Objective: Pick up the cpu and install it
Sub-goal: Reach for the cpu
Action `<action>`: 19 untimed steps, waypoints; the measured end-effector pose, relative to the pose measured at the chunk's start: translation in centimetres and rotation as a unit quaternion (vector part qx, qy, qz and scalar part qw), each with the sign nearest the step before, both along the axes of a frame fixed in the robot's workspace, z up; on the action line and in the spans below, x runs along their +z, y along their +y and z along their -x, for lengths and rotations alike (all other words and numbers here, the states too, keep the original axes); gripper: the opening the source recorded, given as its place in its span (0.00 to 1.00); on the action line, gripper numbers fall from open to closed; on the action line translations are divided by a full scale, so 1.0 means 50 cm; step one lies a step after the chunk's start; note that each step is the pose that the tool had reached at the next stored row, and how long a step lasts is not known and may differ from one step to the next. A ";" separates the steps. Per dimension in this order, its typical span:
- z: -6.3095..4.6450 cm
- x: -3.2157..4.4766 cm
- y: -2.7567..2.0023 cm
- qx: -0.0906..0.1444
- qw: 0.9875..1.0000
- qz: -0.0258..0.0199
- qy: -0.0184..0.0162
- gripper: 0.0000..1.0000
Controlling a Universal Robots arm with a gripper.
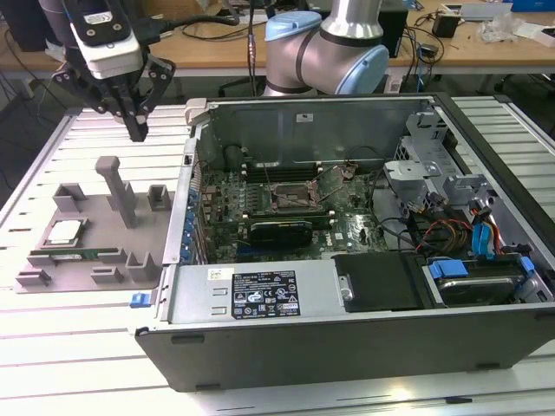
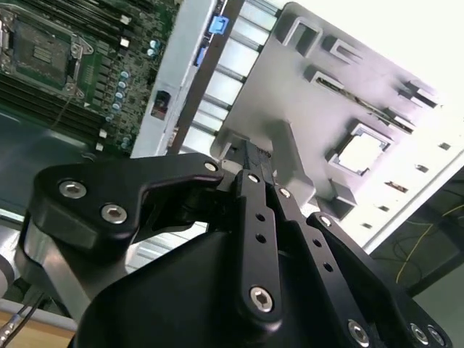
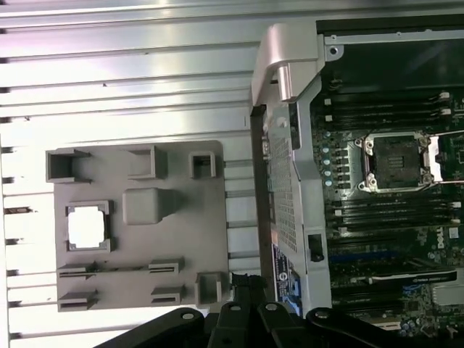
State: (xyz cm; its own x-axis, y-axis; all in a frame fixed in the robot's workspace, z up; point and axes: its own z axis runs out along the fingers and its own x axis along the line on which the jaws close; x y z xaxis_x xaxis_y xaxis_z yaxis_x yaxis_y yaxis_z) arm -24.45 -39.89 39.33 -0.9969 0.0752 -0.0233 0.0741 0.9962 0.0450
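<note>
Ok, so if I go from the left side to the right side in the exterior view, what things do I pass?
cpu → claw → socket frame → blue cables

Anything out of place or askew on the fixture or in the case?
Nothing stands out. The cpu lies flat and square in its recess on the grey fixture. The socket on the board is empty. The gripper hangs above the fixture, shut and holding nothing.
</note>
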 end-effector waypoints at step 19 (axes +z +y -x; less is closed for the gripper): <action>0.085 -0.015 0.0000 0.000 1.000 0.000 0.000 0.11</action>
